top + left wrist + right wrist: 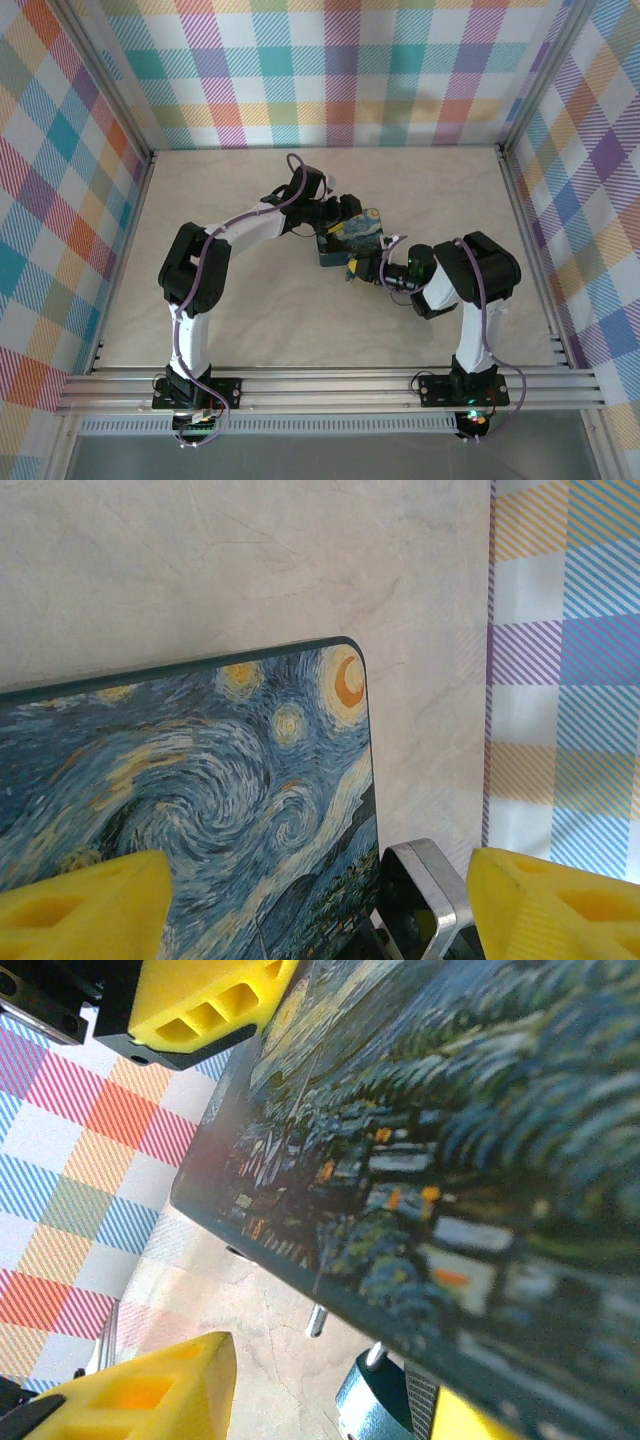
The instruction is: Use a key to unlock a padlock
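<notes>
Between the partly opened fingers [150,1390] of the right tool [325,1385], the padlock [372,1408] is lying close ahead, its shackle [374,1357] pointing away under the tin [450,1110].

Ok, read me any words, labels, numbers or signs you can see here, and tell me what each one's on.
No readable text anywhere.
The painted tin carries only a swirly night-sky picture, no lettering.
The blue padlock is blurred and partly cut off at the picture's edge; no marking can be made out on it.
</notes>
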